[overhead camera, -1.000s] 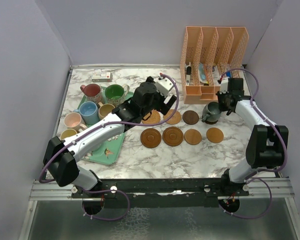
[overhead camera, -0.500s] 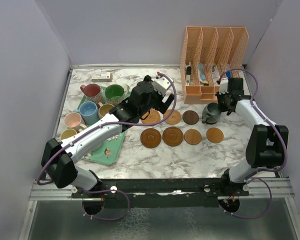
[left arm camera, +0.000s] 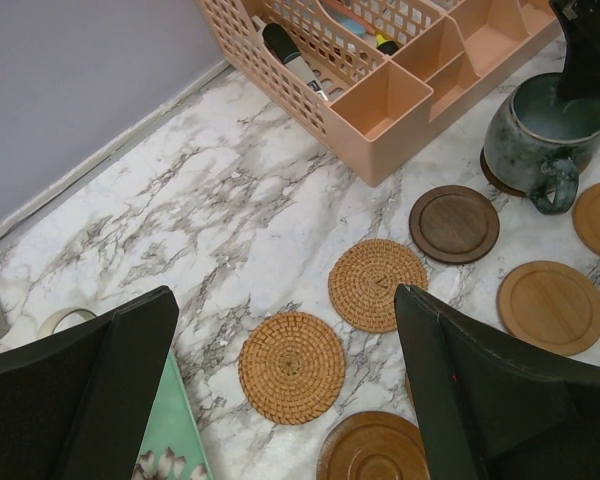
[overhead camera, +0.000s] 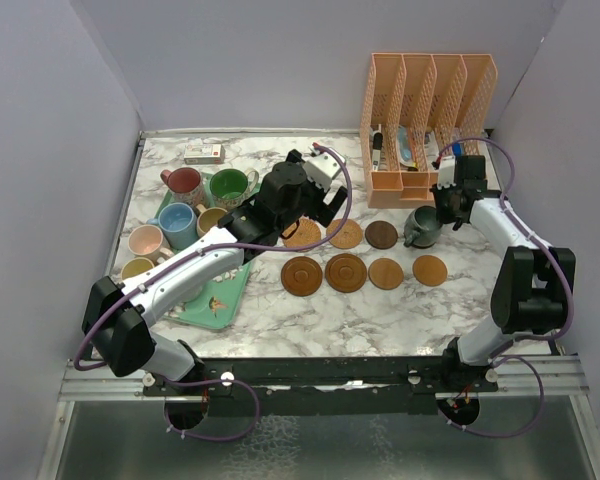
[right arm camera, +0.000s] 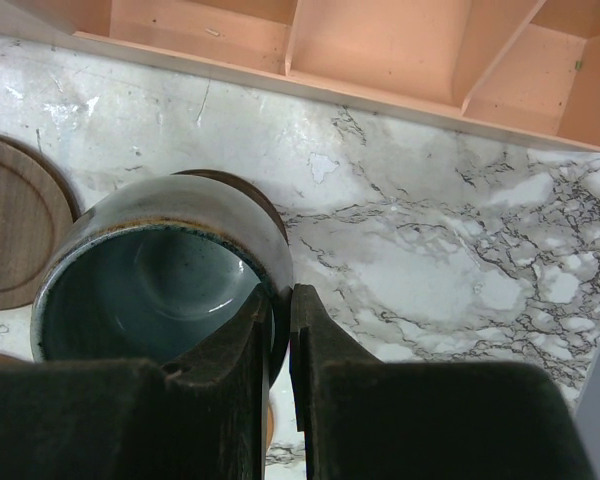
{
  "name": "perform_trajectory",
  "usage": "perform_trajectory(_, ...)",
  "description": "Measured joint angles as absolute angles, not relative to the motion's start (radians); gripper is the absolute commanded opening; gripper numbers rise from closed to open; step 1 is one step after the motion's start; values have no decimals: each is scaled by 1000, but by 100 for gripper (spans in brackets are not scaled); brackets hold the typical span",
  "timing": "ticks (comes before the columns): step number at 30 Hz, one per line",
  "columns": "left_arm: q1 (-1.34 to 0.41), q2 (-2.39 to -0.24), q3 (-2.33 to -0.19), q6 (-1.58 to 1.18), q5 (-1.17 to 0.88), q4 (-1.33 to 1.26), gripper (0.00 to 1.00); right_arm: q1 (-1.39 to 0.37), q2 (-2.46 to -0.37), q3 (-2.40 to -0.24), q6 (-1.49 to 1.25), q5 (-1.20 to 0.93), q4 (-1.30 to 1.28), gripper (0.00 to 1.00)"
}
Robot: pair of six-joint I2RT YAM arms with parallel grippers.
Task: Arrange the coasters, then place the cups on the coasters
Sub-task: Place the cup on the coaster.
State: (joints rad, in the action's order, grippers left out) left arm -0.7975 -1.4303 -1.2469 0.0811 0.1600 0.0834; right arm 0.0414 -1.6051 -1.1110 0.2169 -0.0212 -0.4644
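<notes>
— Right tool [right arm camera: 282, 300], what's it doing?
— Pinching the rim of the dark grey-teal mug [right arm camera: 150, 270], one finger inside, one outside. That mug stands on a dark coaster [right arm camera: 242, 185], just beside the peach organizer [right arm camera: 380, 50].
— And the left tool [left arm camera: 285, 300]?
— Spread wide, holding nothing, above two woven coasters [left arm camera: 291, 367] lying on the counter [left arm camera: 180, 200]. Red mug [overhead camera: 185, 183] and green mug [overhead camera: 228, 186] stand on the mint tray [overhead camera: 220, 305].

Grey-teal mug [overhead camera: 421, 226] upright on dark coaster [right arm camera: 265, 205], seven bare coasters [overhead camera: 346, 272], other mugs [overhead camera: 228, 186] left
</notes>
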Motion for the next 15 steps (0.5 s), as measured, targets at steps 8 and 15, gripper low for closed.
perform_trajectory(8,-792,-1423,-1245,81,157,83,94,41,-1607,-1113,224,-21,-465,1)
perform_trajectory(15,-789,-1423,-1242,81,152,83,94,44,-1612,-1133,227,-23,-484,1)
